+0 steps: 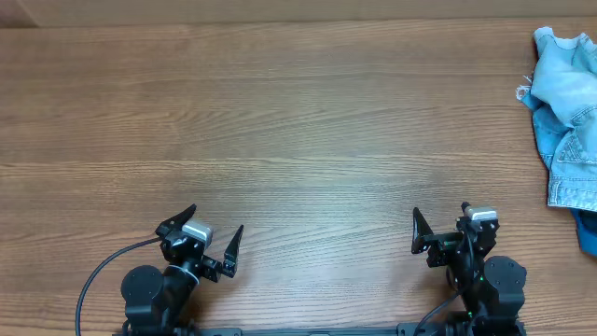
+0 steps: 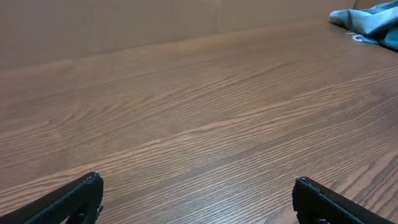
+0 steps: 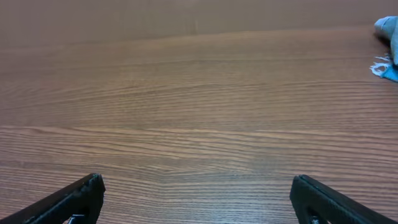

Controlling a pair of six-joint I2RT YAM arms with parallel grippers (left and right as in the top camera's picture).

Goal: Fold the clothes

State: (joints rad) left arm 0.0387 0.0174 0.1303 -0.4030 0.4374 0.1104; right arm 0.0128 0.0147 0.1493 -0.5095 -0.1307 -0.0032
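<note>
**Denim heap far right, both hands empty**

Overhead: the clothes [image 1: 567, 121] sat bunched at the far right edge of the surface [image 1: 298, 121]. Pale blue denim w/ a darker bit below, partly cut off by the frame. Left hand [image 1: 215, 222] and right hand [image 1: 440, 215] were at the near edge, fingers spread apart, holding nothing, well apart from the heap.

Left wrist: fingers wide, bare wood between; the clothes showed only as a blue lump at top right.

Right wrist: same, fingers apart, nothing between. A scrap of pale denim w/ frayed white bits showed at far right.

Handling, my guess: denim's soft but thick and fairly heavy, so it'd drag, not slide. I'd pinch a waistband or hem, since seams give a firmer bite than loose cloth. Couldn't tell which edge was which.
</note>
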